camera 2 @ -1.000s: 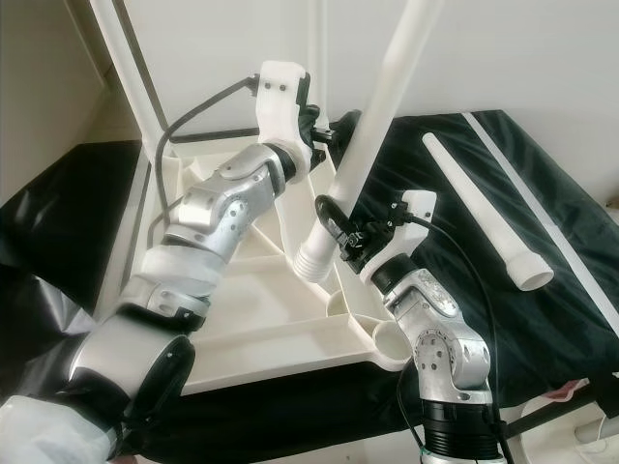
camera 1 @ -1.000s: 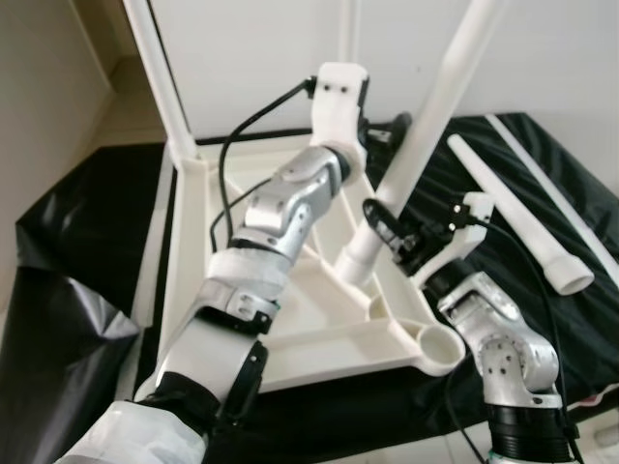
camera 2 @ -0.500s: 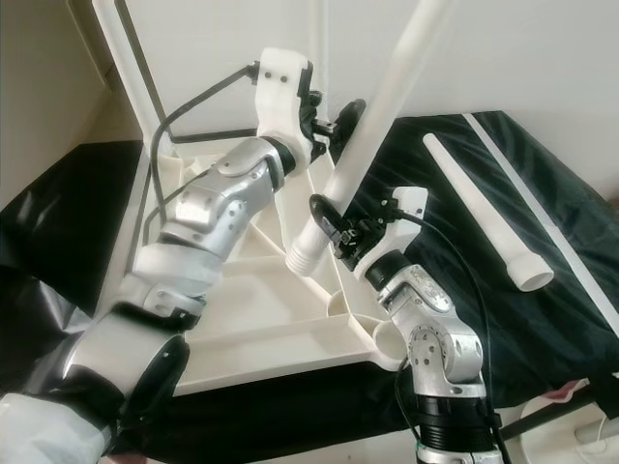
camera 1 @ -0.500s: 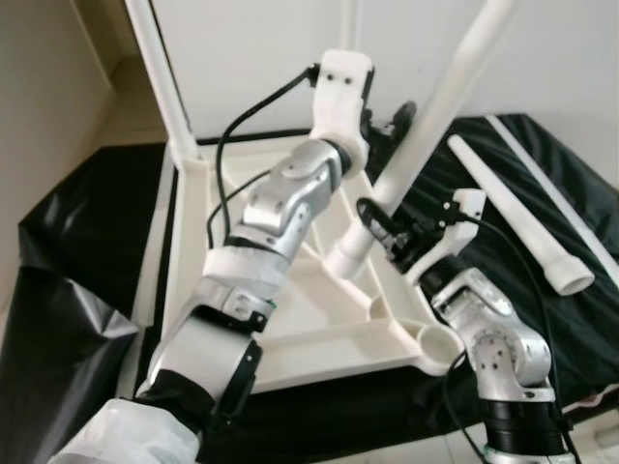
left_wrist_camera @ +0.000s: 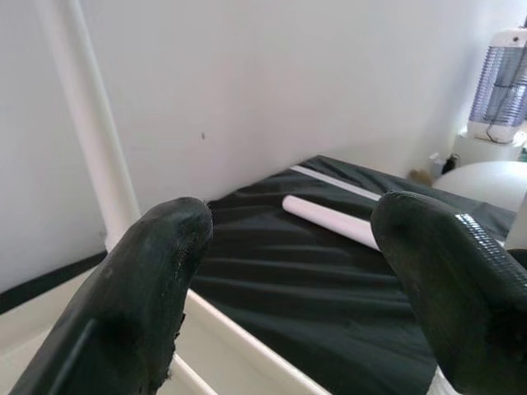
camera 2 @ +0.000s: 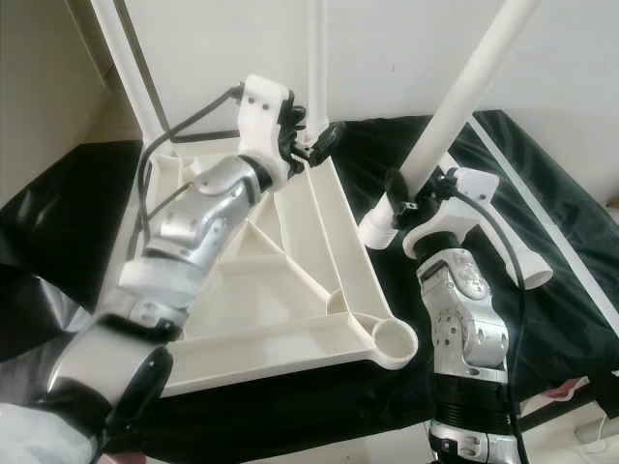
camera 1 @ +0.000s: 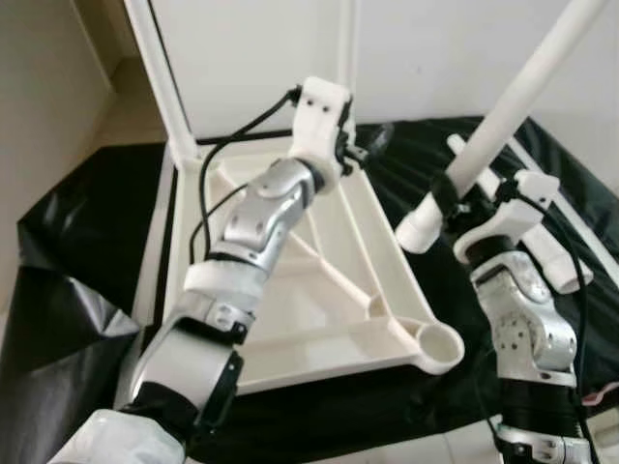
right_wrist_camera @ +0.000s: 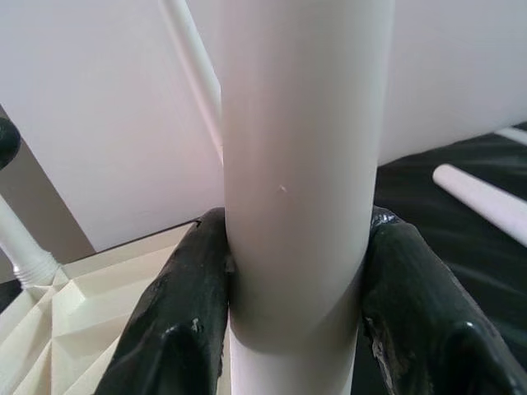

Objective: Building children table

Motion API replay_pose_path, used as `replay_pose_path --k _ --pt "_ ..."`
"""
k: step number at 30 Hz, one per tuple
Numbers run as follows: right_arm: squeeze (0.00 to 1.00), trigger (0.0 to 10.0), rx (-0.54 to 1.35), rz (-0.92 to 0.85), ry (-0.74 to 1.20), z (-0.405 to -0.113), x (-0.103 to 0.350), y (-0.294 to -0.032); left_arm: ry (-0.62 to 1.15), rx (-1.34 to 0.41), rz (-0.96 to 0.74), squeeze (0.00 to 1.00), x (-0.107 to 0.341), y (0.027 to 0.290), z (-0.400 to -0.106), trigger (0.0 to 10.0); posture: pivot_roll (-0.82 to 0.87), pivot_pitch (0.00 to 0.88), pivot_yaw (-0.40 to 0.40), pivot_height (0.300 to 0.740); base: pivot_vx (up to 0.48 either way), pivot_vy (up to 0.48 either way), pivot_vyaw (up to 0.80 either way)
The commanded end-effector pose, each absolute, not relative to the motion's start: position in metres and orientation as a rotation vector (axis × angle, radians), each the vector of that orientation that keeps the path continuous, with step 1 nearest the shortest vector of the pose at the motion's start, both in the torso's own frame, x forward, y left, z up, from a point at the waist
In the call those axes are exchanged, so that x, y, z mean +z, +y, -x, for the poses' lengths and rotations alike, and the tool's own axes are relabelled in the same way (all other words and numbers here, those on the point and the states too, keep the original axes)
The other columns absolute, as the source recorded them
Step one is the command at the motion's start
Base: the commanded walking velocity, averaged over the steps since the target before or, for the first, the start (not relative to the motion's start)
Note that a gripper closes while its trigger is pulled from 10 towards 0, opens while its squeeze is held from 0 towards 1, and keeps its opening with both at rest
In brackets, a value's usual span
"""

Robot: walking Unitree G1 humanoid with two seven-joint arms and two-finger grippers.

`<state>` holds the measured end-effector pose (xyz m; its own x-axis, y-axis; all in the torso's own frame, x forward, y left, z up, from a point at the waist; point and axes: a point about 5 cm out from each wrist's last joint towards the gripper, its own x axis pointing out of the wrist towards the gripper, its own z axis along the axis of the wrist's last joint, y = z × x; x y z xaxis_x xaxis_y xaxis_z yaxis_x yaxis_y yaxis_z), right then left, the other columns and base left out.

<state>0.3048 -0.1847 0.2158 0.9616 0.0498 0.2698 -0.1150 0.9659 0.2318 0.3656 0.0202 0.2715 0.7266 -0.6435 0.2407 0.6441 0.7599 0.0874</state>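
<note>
In the left eye view, a cream-white plastic rectangular tabletop (camera 1: 319,290) is lying upside down on a black plastic sheet (camera 1: 77,251), with a round leg socket (camera 1: 437,346) at its near right corner. Two white legs are already standing upright from it, one at the far left corner (camera 1: 160,77) and one at the far corner (camera 1: 348,48). The left end effector (camera 1: 360,147) is being held over the tabletop's far right edge with its fingers spread apart and nothing between them. To the right, a long white plastic tube leg (camera 1: 503,116) is being gripped near its lower threaded end by the right end effector (camera 1: 455,198), tilted and lifted clear of the tabletop.

In the right eye view, another white tapered leg (camera 2: 522,253) is lying on the black sheet at the far right, partly hidden behind the right arm.

In the left wrist view, the two black fingers (left_wrist_camera: 140,280) are being shown wide apart, with the black sheet and the lying leg seen between them.

In the right wrist view, the held tube is being clamped tightly between both black fingers (right_wrist_camera: 185,304).
</note>
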Motion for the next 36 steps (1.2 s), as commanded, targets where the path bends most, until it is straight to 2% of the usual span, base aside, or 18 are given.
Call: replay_pose_path --k 1,10,16,29,32,36 --pt "0.00 10.0 0.080 -0.209 -0.289 -0.305 0.221 -0.182 -0.253 -0.764 -0.034 0.00 0.261 0.018 -0.360 10.0 -0.06 0.015 0.010 0.740 0.000 0.000 0.00" --pt "0.00 10.0 0.054 -0.104 -0.275 -0.306 0.216 -0.180 -0.248 -0.908 -0.134 0.00 0.232 0.019 -0.339 10.0 -0.06 0.018 0.006 0.740 0.000 0.000 0.00" --pt "0.00 10.0 0.089 -0.051 -0.279 -0.308 0.218 -0.172 -0.231 -0.831 -0.158 0.00 0.237 0.021 -0.351 10.0 -0.06 0.012 0.001 0.740 0.000 0.000 0.00" --pt "0.00 10.0 0.101 0.006 -0.281 -0.306 0.216 -0.167 -0.228 -0.809 -0.189 0.00 0.239 0.021 -0.354 10.0 -0.07 0.015 0.004 0.740 0.000 0.000 0.00" --pt "0.00 10.0 0.101 0.006 -0.281 -0.306 0.216 -0.167 -0.228 -0.809 -0.189 0.00 0.239 0.021 -0.354 10.0 -0.07 0.015 0.004 0.740 0.000 0.000 0.00" --pt "0.00 10.0 0.016 0.035 -0.268 -0.307 0.211 -0.180 -0.237 -0.796 -0.190 0.00 0.242 0.020 -0.356 10.0 -0.07 0.015 0.002 0.740 0.000 0.000 0.00"
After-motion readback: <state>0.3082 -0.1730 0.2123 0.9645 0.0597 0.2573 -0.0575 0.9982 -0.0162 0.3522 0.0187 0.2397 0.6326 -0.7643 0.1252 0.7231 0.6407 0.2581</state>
